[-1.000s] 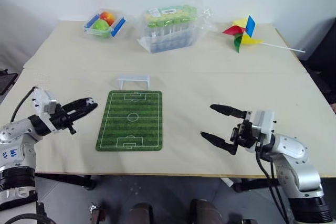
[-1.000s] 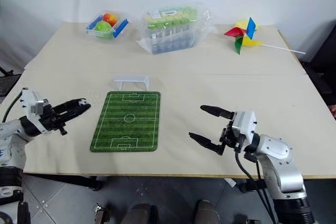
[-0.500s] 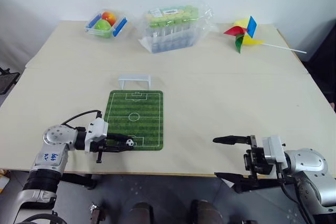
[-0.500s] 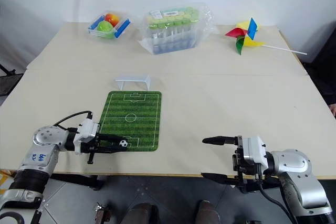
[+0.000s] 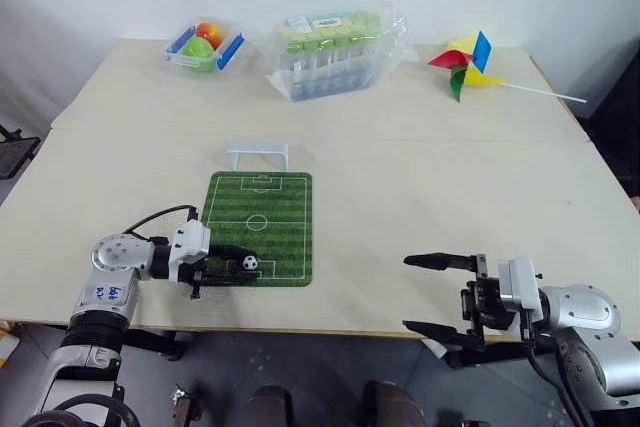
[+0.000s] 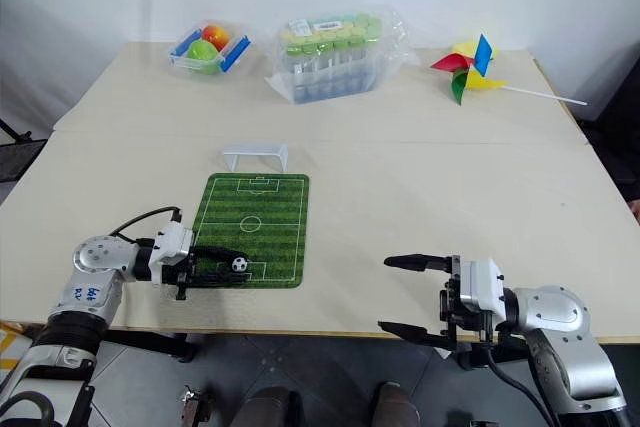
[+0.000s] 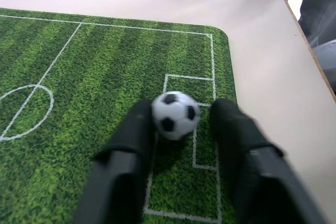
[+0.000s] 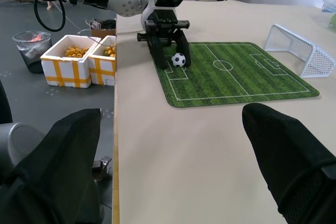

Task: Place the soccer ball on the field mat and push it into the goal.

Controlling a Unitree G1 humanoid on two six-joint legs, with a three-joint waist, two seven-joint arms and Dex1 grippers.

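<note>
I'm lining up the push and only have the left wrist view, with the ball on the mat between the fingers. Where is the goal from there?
Observer: The goal stands on the table just past the field mat's far short edge. The soccer ball sits at the near end.
Operator: Is it in line with the ball?
Observer: Roughly. Both sit a little left of the mat's midline.
Operator: Where is the right pincer?
Observer: The right pincer is open at the table's near edge, well to the right of the mat.
</note>
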